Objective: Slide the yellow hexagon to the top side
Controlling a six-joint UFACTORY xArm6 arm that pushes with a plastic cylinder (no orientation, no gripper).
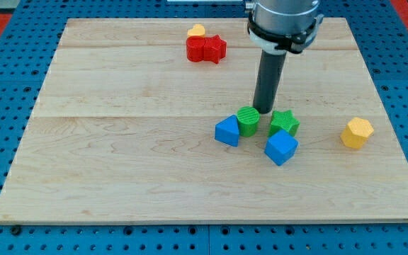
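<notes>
1. At the far side of the tabletop (119, 177), left of centre, a small yellow block (196, 30) of unclear shape is seen touching the far edge of two red blocks (205, 48) that sit pressed together.
2. Near the middle, a blue triangular block (227, 131) lies just left of a green cylinder (248, 120), the two apparently touching.
3. My tip (264, 110) is set down just behind the gap between the green cylinder and a green star (284, 122); whether either is touched cannot be told. No pincer is fitted to this arm, so no open or closed state can be reported.
4. A blue cube (281, 147) lies on the near side of the green star, close against it.
5. Well to the right, apart from the cluster, the yellow hexagon (357, 132) stands alone near the right edge, roughly midway between near and far. It is seen as a squat, flat-topped block with facets, its top lighter than its sides.
6. The step in hand is judged to be the approach: the hexagon has not been reached. For the next move, the tip would need to be carried right and round to the near side of the hexagon, without the cluster being disturbed, then driven toward the far edge.
</notes>
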